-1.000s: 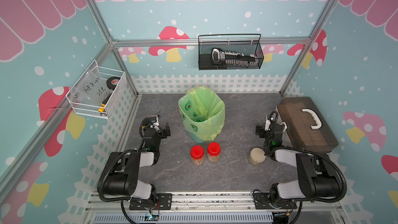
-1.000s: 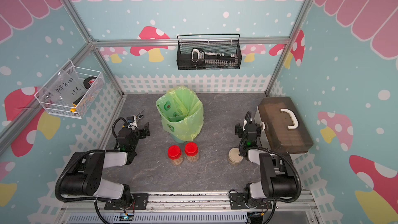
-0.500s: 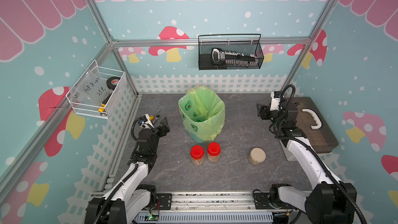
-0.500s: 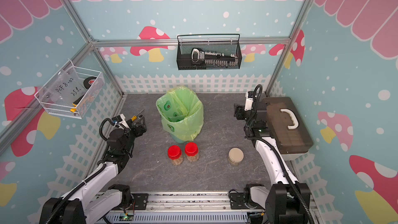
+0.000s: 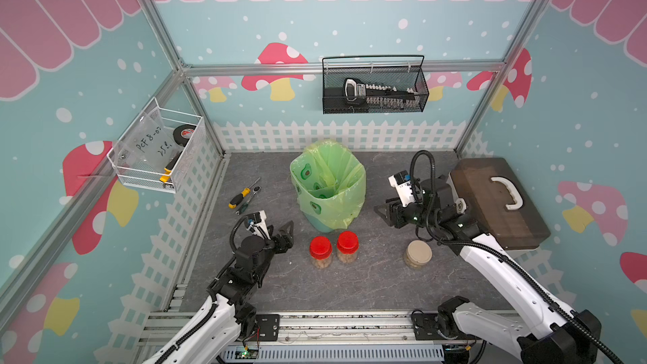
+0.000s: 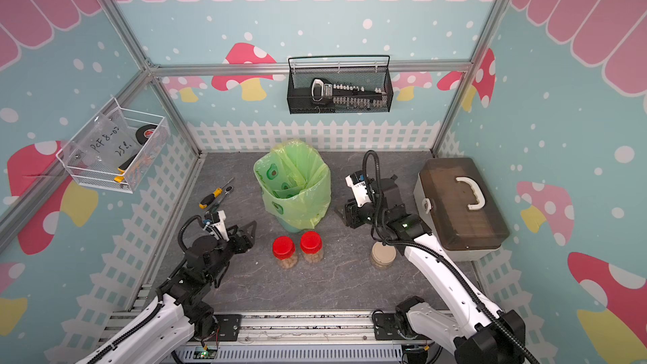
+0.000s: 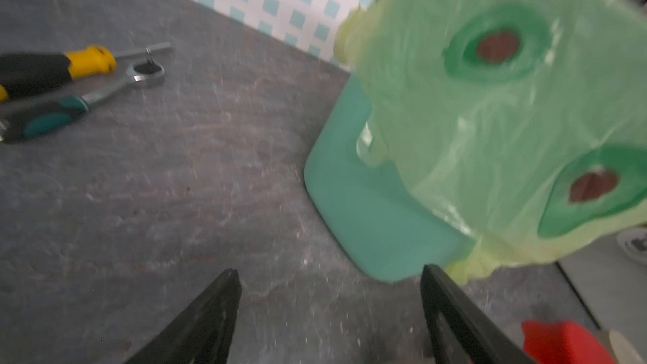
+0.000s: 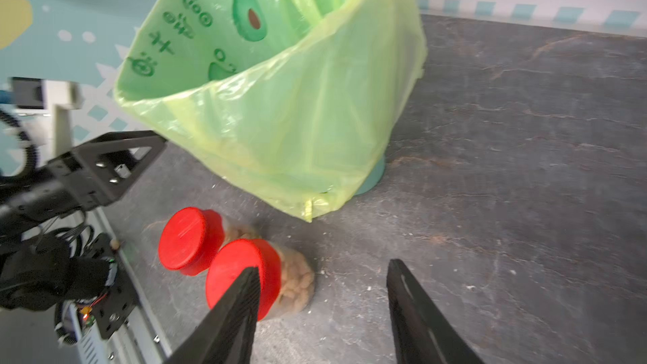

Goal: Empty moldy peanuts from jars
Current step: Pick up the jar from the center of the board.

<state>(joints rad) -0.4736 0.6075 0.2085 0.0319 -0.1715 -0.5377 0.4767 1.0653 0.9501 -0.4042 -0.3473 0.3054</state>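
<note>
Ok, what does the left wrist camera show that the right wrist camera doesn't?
Only the left wrist view shows the yellow-handled screwdriver and the teal-handled ratchet lying side by side, and the left fingers, apart. Only the right wrist view shows the green bag's open mouth, both red-lidded jars with peanuts inside, the left arm, and the right fingers, apart. Both show the bagged bin on the grey tabletop; the left wrist view catches just one red lid's edge.
</note>
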